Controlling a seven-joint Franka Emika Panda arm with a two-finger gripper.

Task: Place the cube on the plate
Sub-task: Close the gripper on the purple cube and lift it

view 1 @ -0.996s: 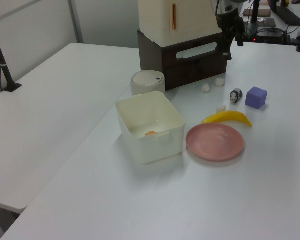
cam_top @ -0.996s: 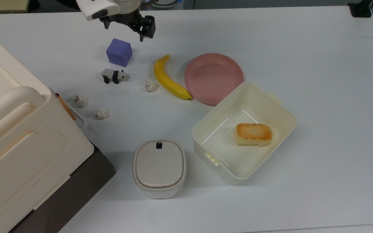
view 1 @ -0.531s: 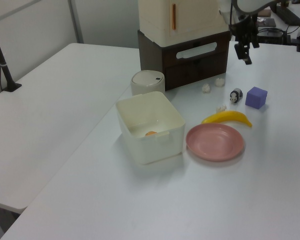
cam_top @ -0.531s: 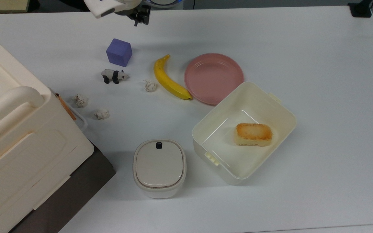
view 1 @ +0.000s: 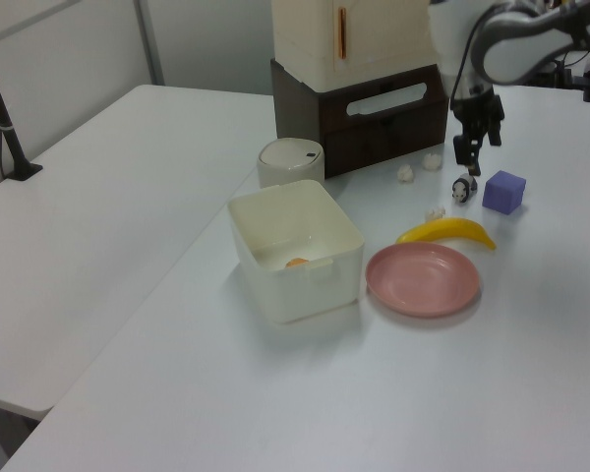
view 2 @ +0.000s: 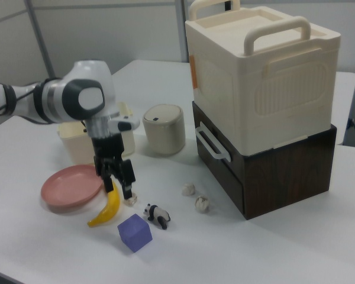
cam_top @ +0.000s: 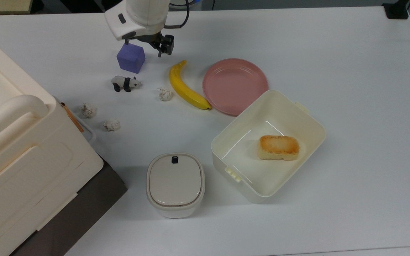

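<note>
Surface (cam_top: 351, 64), white and wide, carries everything. A cream case (view 2: 260, 71) with handles sits stacked on a dark drawer unit (view 2: 284, 165) at the top view's left. An open cream box (cam_top: 308, 117) holds a piece of toasted bread (cam_top: 279, 147), with a lidded cream pot (cam_top: 175, 184) beside it. The pink plate (cam_top: 235, 85) lies bare between the box and a banana (cam_top: 186, 87). The robot arm (view 2: 65, 100) hangs its gripper (cam_top: 147, 45) above the surface, fingers apart, seemingly just beside the cube (cam_top: 131, 57) rather than around it. The purple cube sits on the surface, well apart from the plate, near a toy panda (cam_top: 125, 83) and three crumpled paper balls (cam_top: 164, 94).
</note>
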